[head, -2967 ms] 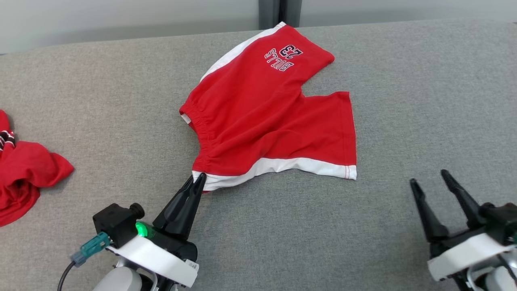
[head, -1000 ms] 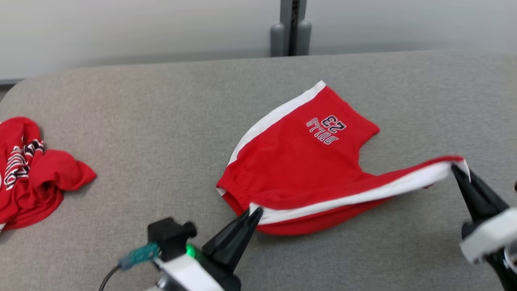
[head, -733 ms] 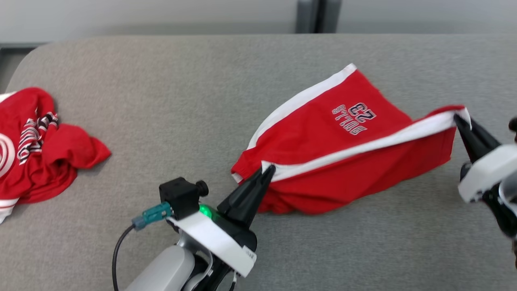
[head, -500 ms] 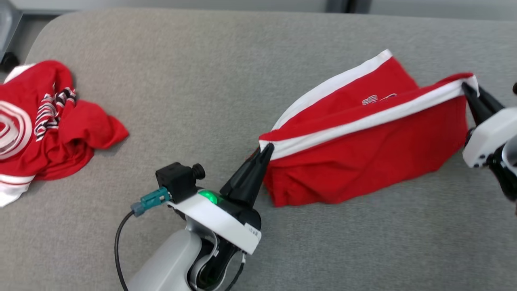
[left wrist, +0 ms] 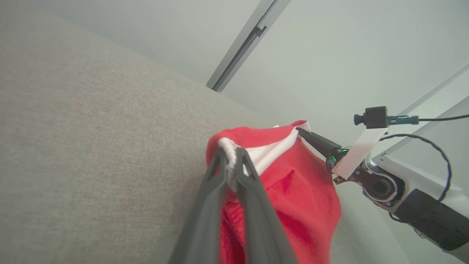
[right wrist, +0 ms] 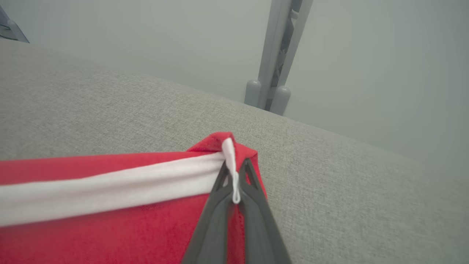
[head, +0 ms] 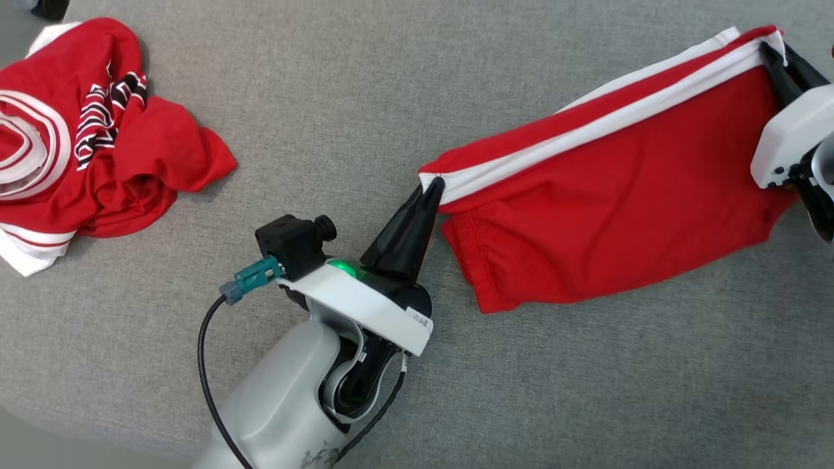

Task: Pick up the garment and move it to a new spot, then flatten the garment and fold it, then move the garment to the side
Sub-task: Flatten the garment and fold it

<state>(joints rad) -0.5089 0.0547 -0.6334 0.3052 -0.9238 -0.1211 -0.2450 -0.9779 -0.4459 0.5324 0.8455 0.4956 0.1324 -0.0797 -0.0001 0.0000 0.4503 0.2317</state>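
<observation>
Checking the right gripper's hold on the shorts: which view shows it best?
Right wrist view: the right gripper pinches the shorts at a white-trimmed corner. Head view shows it at the edge; left wrist view shows it small.

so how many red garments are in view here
2: red shorts stretched between the left fingers and right fingers, and a crumpled red garment lying at the head view's upper left. More may lie out of frame.
</observation>
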